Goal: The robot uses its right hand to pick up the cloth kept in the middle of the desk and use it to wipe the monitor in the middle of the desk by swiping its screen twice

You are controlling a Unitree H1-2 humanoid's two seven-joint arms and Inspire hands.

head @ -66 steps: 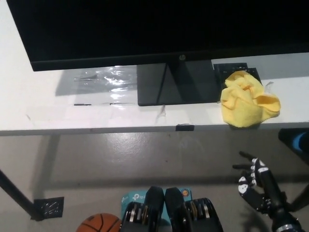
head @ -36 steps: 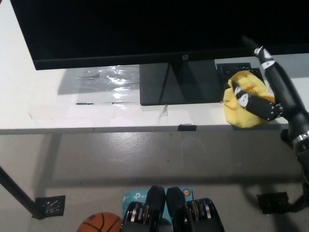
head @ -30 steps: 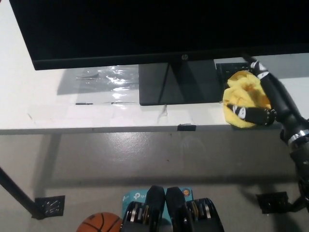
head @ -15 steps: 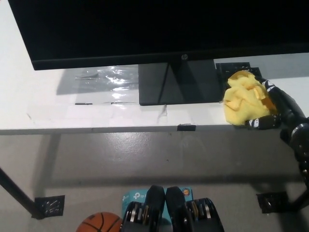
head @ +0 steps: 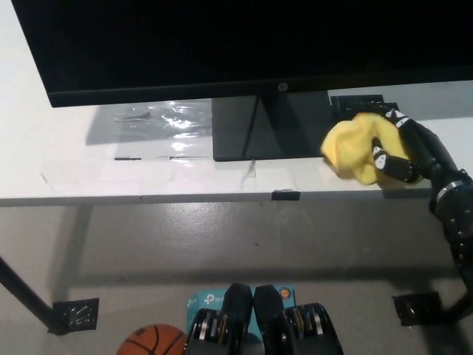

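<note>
Yellow cloth (head: 353,153), bunched at the counter (head: 89,174) edge right of the monitor (head: 222,44) stand, is gripped by the black right hand's (head: 403,151) fingers (head: 388,164), evidently ready for lifting to the screen.

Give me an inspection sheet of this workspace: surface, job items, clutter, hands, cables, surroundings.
Surface: white desk, front edge running across the view.
Job's things: yellow cloth bunched in the right hand, right of the stand; monitor upright, screen dark.
Clutter: clear plastic wrap on the desk left of the stand; a dark square pad behind the cloth.
Hands: right hand shut on the cloth; left hand not in view.
Cables: nothing seen.
Surroundings: grey floor, a basketball at the bottom edge, a black desk leg at lower left.
</note>
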